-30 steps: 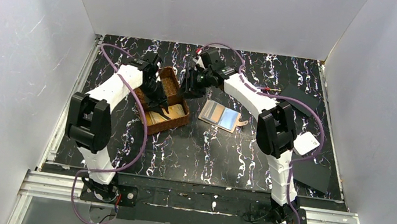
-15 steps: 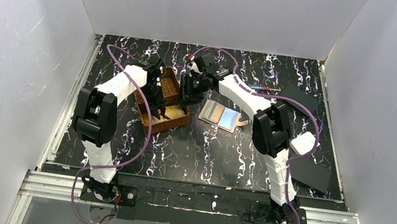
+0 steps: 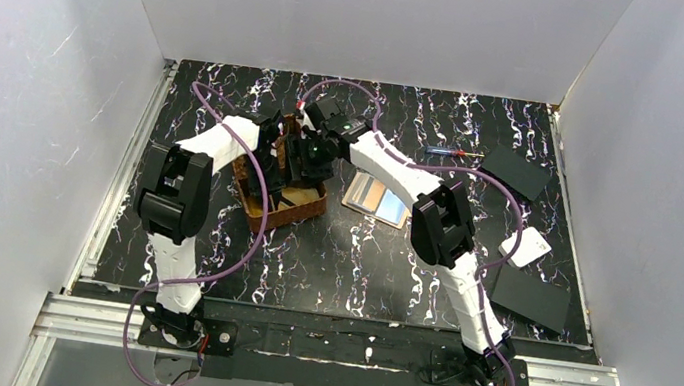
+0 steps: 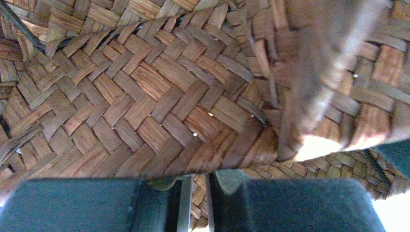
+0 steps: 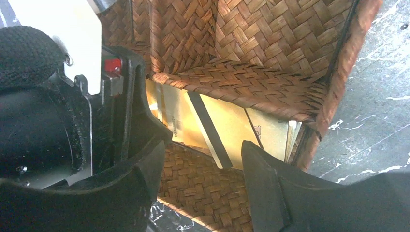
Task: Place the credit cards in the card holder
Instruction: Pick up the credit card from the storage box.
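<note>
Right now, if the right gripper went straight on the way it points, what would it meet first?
Most likely the cards leaning in the tray, straight ahead of the open right gripper. Depth is unclear; the tray floor might come first.

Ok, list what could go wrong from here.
1. The right fingers hang open right beside the left arm over the woven tray, so the two could collide.
2. The credit cards lie overlapped beside the divider, so the fingers may pinch several at once or catch the weave.
</note>
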`<state>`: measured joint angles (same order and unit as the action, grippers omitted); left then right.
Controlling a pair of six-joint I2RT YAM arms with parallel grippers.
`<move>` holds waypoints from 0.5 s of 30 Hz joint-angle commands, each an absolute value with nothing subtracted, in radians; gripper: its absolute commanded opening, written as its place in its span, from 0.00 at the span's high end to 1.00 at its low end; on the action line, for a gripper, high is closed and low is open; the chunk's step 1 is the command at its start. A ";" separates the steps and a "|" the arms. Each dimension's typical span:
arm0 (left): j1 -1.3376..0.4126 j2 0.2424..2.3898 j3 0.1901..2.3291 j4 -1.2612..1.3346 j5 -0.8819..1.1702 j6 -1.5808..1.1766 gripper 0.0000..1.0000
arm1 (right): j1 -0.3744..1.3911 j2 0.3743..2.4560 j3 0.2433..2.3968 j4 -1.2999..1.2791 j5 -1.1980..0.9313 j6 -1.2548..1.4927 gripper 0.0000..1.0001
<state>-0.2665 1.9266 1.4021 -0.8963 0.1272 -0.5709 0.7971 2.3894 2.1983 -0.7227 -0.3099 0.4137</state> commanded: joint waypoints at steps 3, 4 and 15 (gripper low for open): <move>-0.265 1.929 1.378 -0.902 0.106 -0.588 0.89 | 0.812 2.460 2.259 -0.835 -0.179 0.334 0.29; -0.265 1.937 1.379 -0.903 0.106 -0.588 0.89 | 0.817 2.469 2.265 -0.849 -0.167 0.322 0.29; -0.265 1.970 1.384 -0.907 0.115 -0.592 0.92 | 0.839 2.497 2.196 -0.855 -0.030 0.241 0.21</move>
<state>-0.2687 1.9343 1.3918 -0.9020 0.1154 -0.5842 0.8513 2.4294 2.2421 -0.7666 -0.1387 0.3027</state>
